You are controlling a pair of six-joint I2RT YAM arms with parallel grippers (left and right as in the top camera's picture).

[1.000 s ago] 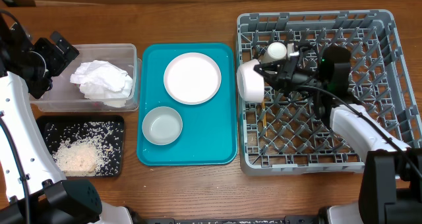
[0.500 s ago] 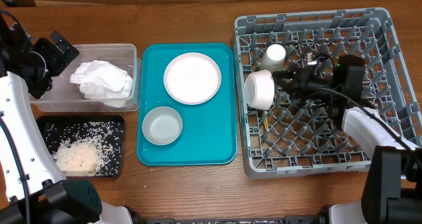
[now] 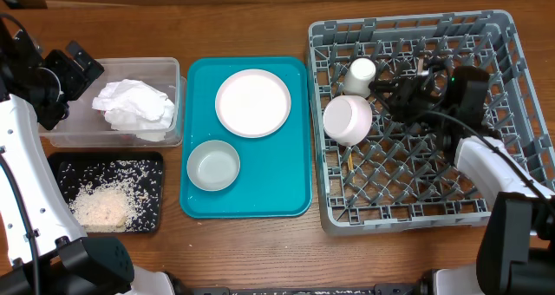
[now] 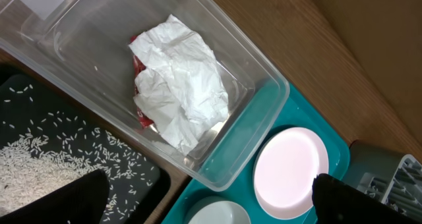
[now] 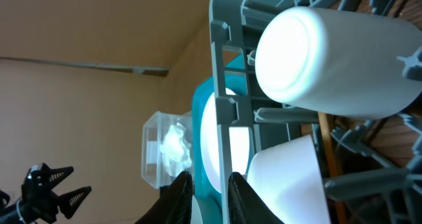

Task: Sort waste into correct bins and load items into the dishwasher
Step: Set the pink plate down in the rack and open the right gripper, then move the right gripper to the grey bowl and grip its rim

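Right gripper: parted a little, pinching nothing. Just off its fingertips, whitish-pink bowl, tilted inside the dish rack; close beside that, small white cup. Right beside the rack, on the teal tray, pink plate and grey-green bowl. Left gripper: spread wide, empty, above the clear tub holding napkin over red packet.

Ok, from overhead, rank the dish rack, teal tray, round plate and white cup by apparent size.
Largest to smallest: grey dish rack, teal serving tray, pale round plate, small white cup.
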